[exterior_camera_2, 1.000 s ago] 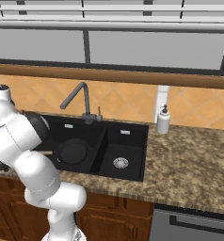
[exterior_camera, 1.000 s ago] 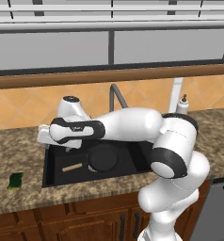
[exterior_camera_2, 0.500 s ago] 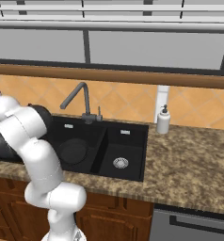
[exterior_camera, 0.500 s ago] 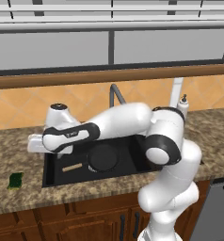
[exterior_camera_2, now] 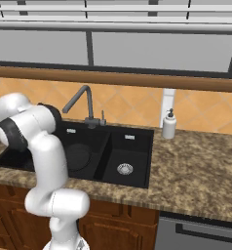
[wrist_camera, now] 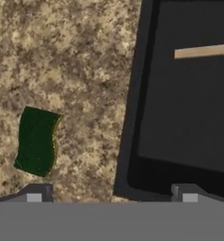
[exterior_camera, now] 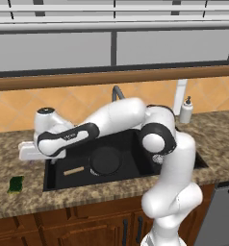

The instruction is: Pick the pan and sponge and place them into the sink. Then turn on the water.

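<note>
The round shallow black frying pan (exterior_camera: 106, 160) w/ short light-wooden handle (exterior_camera: 73, 170) lies in the large left basin of the black double-basin recessed sink (exterior_camera: 135, 141); handle points left, toward the basin's left wall. The small dark green rectangular sponge (exterior_camera: 16, 183) w/ yellowish edge sits on the speckled brown granite table (exterior_camera: 20, 204), left of the sink, apart from its rim. In the hand view the sponge (wrist_camera: 36, 140) lies flat on the stone, w/ the sink rim (wrist_camera: 135, 94) to its right and the wooden handle (wrist_camera: 203, 51) inside the basin.

The white arm reaches left across the sink; the gripper (exterior_camera: 29, 151) hangs over the table at the sink's left edge, above and a bit far of the sponge. Its two dark fingertips (wrist_camera: 38, 194) stand wide apart, nothing between them.

The dark grey gooseneck faucet (exterior_camera_2: 81, 105) rises behind the sink; white soap dispenser bottle (exterior_camera_2: 169, 125) stands to the right of it on the table.
</note>
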Robot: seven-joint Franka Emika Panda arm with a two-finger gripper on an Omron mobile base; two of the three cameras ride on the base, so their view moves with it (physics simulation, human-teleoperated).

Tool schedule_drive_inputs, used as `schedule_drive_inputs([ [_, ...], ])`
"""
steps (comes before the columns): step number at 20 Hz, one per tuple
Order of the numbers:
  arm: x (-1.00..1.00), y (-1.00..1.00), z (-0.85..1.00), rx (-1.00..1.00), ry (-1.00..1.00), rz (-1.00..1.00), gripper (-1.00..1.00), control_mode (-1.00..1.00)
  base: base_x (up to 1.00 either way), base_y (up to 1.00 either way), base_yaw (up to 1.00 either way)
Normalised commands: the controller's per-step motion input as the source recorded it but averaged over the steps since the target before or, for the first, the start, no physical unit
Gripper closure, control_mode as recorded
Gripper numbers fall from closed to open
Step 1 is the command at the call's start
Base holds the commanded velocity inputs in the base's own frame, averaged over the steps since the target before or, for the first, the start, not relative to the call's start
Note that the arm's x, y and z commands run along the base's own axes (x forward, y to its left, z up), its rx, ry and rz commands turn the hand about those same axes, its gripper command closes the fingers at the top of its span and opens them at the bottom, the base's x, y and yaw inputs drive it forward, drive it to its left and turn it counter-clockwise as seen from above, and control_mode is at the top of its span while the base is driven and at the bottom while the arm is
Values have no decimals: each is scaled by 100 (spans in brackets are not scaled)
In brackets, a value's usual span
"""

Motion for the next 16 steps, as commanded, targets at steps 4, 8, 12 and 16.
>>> schedule_drive_inputs([
  [4,0,31,-19,-4,0,3,-100,-100,0,0,0],
  [8,-3,24,-17,-1,0,2,-100,-100,0,0,0],
  [12,-11,21,-6,-1,-1,2,-100,-100,0,0,0],
  [16,-11,18,-9,-1,0,1,-100,-100,0,0,0],
])
